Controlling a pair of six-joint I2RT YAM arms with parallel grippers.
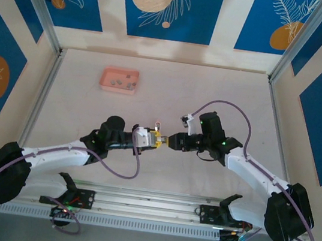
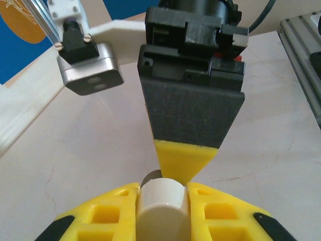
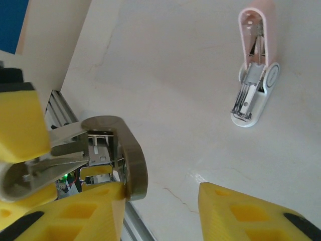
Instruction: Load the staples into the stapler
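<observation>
The stapler (image 3: 256,80), pink and white, lies opened out flat on the table with its metal channel showing; in the top view the stapler (image 1: 157,124) sits just beyond the two grippers. The staples (image 1: 124,82) are tiny grey pieces in the pink tray (image 1: 108,86) at the far left. My left gripper (image 1: 157,139) (image 2: 161,193) is shut on a small white, round-ended object (image 2: 160,201) with a grey rim and metal parts (image 3: 131,160). My right gripper (image 1: 169,141) (image 3: 160,193) faces it tip to tip, open, its left finger (image 3: 95,208) against that grey rim.
The aluminium rail (image 1: 148,206) runs along the near edge below both arms. Bare table lies between the grippers and the tray. Framed side walls (image 1: 43,97) bound the table left and right.
</observation>
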